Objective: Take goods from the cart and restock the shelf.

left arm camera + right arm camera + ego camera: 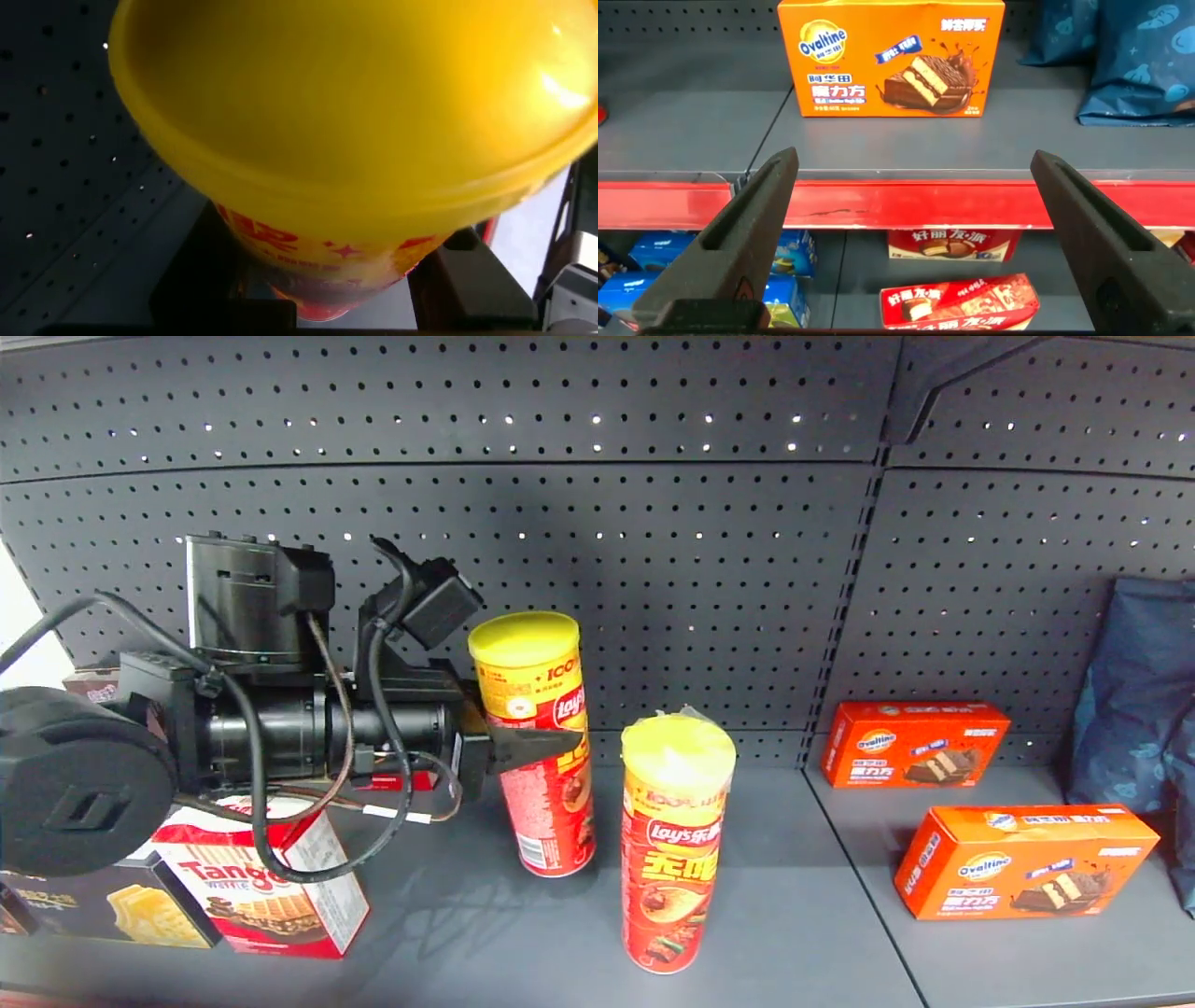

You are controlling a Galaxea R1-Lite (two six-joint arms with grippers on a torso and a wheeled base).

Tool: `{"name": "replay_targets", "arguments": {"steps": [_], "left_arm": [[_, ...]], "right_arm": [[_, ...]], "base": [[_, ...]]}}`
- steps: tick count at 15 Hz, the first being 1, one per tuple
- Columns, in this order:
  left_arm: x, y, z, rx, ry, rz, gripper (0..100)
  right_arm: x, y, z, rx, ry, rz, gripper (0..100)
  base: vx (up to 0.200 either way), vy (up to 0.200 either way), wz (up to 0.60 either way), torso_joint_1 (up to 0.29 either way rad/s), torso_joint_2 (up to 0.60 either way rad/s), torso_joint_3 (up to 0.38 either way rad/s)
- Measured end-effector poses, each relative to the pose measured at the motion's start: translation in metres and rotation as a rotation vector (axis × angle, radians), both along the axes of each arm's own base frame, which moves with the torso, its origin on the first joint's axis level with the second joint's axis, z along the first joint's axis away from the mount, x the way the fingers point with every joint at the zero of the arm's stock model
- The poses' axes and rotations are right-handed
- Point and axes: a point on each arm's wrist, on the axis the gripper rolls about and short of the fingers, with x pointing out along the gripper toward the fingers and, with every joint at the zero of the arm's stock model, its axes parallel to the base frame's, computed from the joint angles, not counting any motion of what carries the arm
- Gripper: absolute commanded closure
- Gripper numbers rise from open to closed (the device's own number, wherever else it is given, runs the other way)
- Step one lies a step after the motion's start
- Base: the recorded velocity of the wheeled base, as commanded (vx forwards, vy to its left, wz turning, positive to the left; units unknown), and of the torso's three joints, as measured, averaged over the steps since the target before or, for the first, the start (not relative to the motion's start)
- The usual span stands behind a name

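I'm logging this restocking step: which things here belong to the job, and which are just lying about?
Job in hand: rear chip can, clamped by the left gripper; shelf.
Lying about: front chip can, far orange box, near orange box, wafer box, blue bag.

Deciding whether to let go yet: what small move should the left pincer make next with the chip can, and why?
Probably keep the left pincer shut and set the can down upright. The chip can it grips looks tilted and still held above the shelf, apart from the second can, so it still has to be placed.
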Motion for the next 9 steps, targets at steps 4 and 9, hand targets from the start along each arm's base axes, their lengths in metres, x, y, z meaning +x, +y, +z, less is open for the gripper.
{"name": "replay_targets", "arguments": {"steps": [4, 9], "left_arm": [[0.023, -0.007, -0.013, 0.014, 0.034, 0.008, 100], [0.05, -0.016, -0.02, 0.013, 0.036, 0.009, 100]], "right_arm": [[0.0, 0.0, 0.0, 0.0, 0.0, 0.0, 0], [0.0, 0.0, 0.0, 0.0, 0.001, 0.0, 0]], "base": [[0.0, 0.0, 0.0, 0.0, 0.0, 0.0], [0.0, 0.0, 0.0, 0.0, 0.0, 0.0]]}}
